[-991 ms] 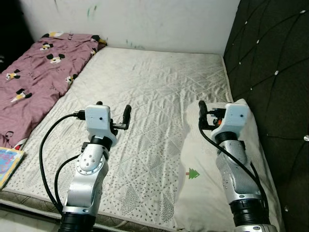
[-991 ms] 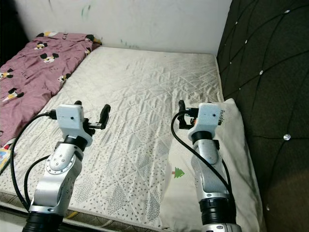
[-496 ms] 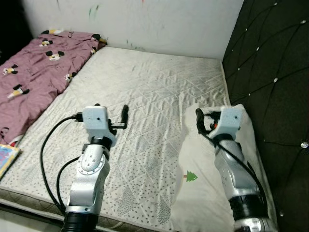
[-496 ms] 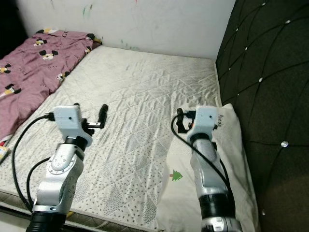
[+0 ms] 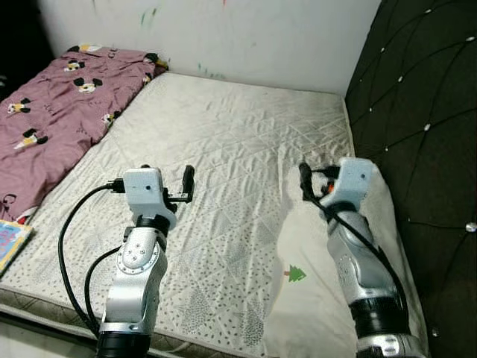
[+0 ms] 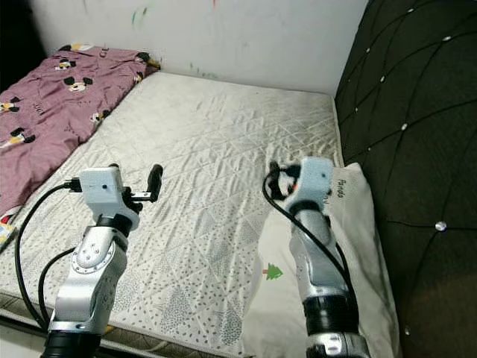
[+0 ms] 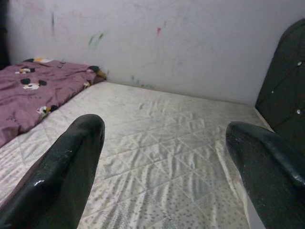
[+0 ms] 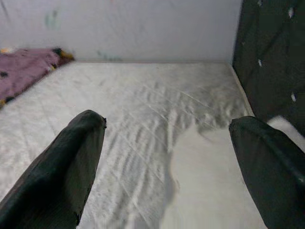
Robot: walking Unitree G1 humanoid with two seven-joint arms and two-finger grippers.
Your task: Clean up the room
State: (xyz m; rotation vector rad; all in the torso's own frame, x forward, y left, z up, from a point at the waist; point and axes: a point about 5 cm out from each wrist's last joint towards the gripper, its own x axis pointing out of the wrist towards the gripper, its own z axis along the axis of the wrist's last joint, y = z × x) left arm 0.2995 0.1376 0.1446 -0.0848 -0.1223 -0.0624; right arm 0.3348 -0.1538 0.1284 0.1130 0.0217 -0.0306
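Observation:
My left gripper (image 5: 165,179) hangs open over the near left part of the white quilted mattress (image 5: 238,127), with nothing between its fingers (image 7: 71,162). On the right, my right gripper (image 5: 320,177) is also open and empty, above the white pillow (image 5: 302,239) that has a small green tree print. The pillow lies along the black headboard. A maroon blanket (image 5: 52,104) printed with cartoon mice is bunched on the far left of the bed. In the right wrist view the pillow's edge (image 8: 209,191) lies under the fingers (image 8: 71,167).
A black tufted headboard (image 5: 425,112) runs along the right side. A white wall with paint marks (image 5: 246,37) closes the far end. A colourful book (image 5: 11,242) lies by the bed's near left corner. The mattress's front edge (image 5: 67,309) is just below my arms.
The whole picture has shifted a little, so the camera moved. Both grippers stay open over the bed. The right gripper has turned slightly to the left.

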